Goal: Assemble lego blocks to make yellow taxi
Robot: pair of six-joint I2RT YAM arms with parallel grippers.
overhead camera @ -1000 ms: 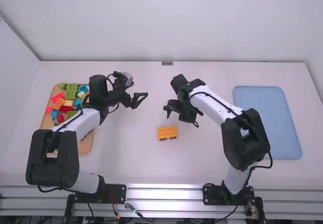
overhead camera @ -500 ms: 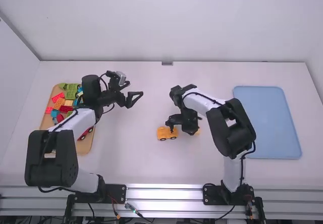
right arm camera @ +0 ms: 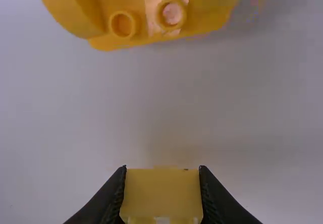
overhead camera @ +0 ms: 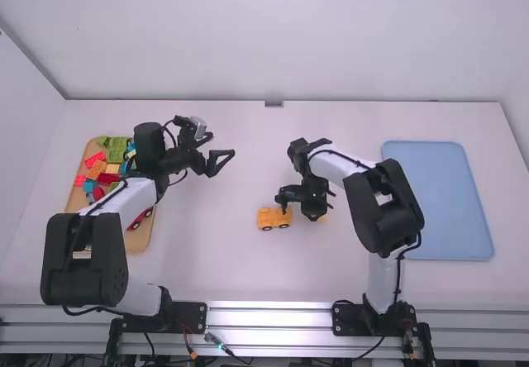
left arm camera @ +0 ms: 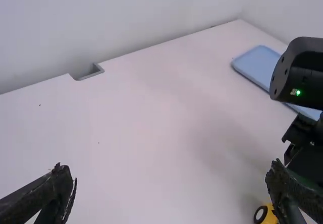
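A yellow car base (overhead camera: 274,218) with dark wheels stands at the table's middle; its studded top (right arm camera: 146,12) shows in the right wrist view, and part of the base (left arm camera: 267,215) in the left. Just right of it, my right gripper (overhead camera: 319,216) is low over the table. That gripper (right arm camera: 162,186) is shut on a yellow block (right arm camera: 161,196), held apart from the base; the block (overhead camera: 323,217) peeks out beneath it. My left gripper (overhead camera: 223,164), farther back and to the left, stands open and empty; its own view shows this gripper (left arm camera: 170,183) with fingers wide apart.
A wooden tray (overhead camera: 142,240) at the left holds several coloured blocks and a red car piece (overhead camera: 139,219), partly under the left arm. At the right lies a blue tray (overhead camera: 450,202). The right arm's links (left arm camera: 298,72) stand well to the right of the left gripper.
My right gripper has come nearer the camera to the base's right side with its block, then shifted slightly right over the last half second. The left arm drew back a little left, then stayed still.
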